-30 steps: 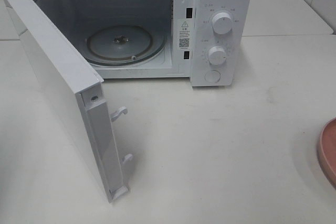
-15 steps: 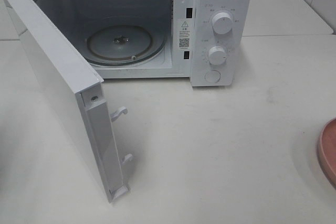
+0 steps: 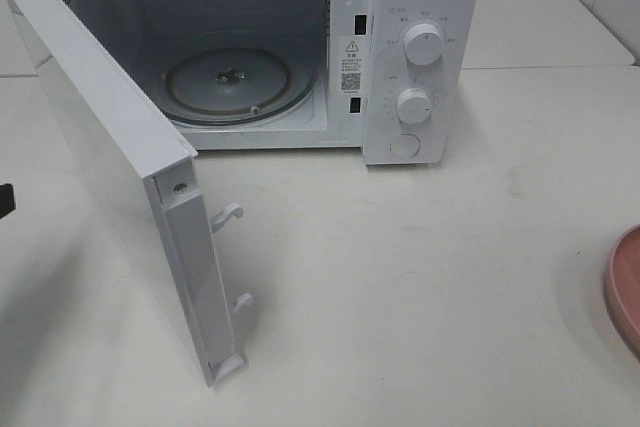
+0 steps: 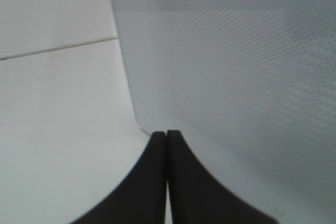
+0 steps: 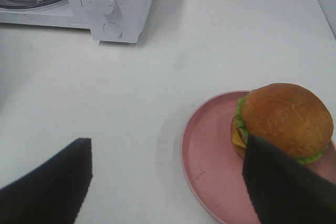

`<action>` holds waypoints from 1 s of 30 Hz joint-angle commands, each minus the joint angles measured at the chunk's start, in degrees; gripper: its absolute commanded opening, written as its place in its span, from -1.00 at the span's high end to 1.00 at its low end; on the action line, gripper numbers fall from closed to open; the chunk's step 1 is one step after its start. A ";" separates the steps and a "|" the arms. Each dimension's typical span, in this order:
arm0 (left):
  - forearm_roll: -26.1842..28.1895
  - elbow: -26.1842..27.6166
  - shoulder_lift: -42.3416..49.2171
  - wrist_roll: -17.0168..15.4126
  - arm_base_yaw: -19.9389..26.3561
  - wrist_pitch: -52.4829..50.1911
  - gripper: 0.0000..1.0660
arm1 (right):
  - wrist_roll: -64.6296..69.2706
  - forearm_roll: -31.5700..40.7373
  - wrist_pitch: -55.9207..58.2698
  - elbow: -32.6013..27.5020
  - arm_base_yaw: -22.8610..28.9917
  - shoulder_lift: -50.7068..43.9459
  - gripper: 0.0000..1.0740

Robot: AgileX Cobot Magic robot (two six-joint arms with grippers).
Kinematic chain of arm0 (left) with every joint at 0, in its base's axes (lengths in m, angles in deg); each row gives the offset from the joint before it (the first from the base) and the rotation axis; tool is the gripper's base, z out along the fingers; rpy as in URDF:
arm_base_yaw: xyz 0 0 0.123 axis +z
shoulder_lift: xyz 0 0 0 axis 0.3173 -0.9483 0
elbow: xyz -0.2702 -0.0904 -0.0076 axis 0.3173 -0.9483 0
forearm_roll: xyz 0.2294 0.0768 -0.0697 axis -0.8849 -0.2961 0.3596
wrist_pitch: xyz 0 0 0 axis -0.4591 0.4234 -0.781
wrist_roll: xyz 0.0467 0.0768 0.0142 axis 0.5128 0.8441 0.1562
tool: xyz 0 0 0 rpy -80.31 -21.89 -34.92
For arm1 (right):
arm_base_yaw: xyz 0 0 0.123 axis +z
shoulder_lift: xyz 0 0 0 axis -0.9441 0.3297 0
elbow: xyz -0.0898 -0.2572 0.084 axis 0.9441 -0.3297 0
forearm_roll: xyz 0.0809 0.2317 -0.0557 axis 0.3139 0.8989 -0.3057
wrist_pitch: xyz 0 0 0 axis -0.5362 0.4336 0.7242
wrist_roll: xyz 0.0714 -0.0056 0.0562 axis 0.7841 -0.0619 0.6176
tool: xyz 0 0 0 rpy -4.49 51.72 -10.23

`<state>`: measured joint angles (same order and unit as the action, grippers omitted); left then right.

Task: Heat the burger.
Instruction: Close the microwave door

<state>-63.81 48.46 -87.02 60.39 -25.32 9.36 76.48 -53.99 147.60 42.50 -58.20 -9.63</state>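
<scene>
White table [image 5: 157,77]: burger [image 5: 286,119] beside spread right claw [image 5: 168,182].

Warning triangle and QR code on microwave [image 3: 400,57] sticker [image 3: 350,64], wording too small to read

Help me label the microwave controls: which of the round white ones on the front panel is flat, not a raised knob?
The lowest one: a flat round button under the two raised knobs, which each stick out.

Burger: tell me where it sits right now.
In the right wrist view, the burger sits on the pink plate on the table's right side, apart from the open microwave.
</scene>
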 commanded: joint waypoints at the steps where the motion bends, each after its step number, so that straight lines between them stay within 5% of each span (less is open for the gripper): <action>1: 0.00 0.69 -2.29 -0.46 -2.23 -3.78 1.00 | -0.52 0.00 -0.74 -0.23 -0.52 -1.72 -0.42; 17: 0.92 8.37 -14.38 -0.46 -14.95 -8.08 1.00 | -0.52 0.00 -0.74 -0.23 -0.52 -1.72 -0.42; 24: 7.39 14.38 -17.93 0.23 -21.08 -7.22 1.00 | -0.52 0.00 -0.74 -0.23 -0.52 -1.72 -0.42; 28: 11.52 16.96 -19.60 2.86 -23.09 -6.59 1.00 | -0.52 0.00 -0.74 -0.23 -0.52 -1.72 -0.42; 30: 18.28 20.63 -21.72 6.25 -25.84 -6.53 1.00 | -0.52 0.00 -0.74 -0.23 -0.52 -1.72 -0.42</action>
<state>-50.29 66.68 -107.70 64.40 -49.44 2.83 76.48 -53.93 147.60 42.50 -58.20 -9.63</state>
